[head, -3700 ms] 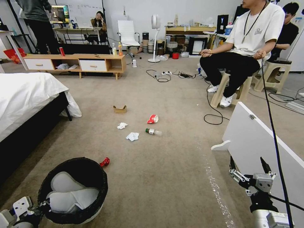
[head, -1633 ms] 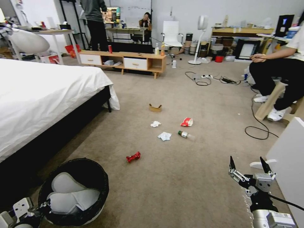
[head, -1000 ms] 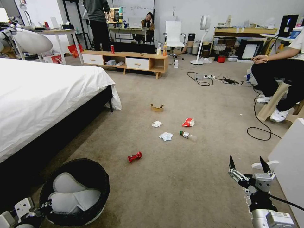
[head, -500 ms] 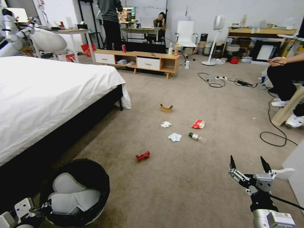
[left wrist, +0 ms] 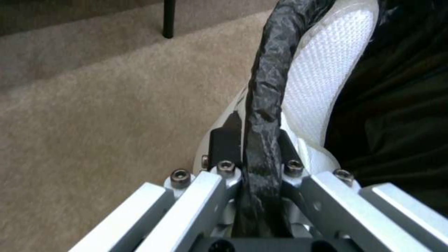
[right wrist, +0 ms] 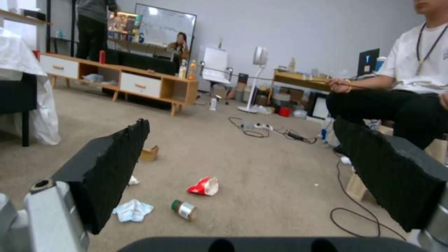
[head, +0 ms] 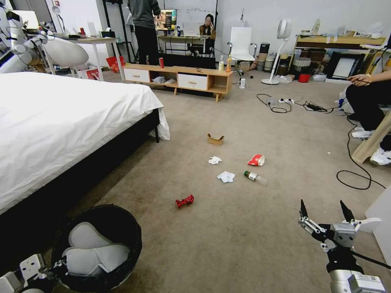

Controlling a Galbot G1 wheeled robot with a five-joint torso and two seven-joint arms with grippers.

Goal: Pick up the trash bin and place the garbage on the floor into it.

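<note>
The left hand is low at the robot's left side. Its fingers are pinched tight on the rim of the trash bin, right over the rolled black bag. The bin hangs from that hand, close beside the dark side of the bed. Its open mouth tips toward the robot, and pale cloth lies inside it.

The right hand is held up low on the robot's right side. Its two black fingers are spread wide apart, with nothing between them.

Out in front, the garbage lies on the floor. Nearest is a crushed red can. Farther on are a white tissue and, just beside it, a clear plastic bottle on its side. Past those lie another tissue and a squashed red and white cup. Farthest is a small tan cardboard tray. All of these are well apart from the bin. Black cables run across the carpet farther back.
</note>
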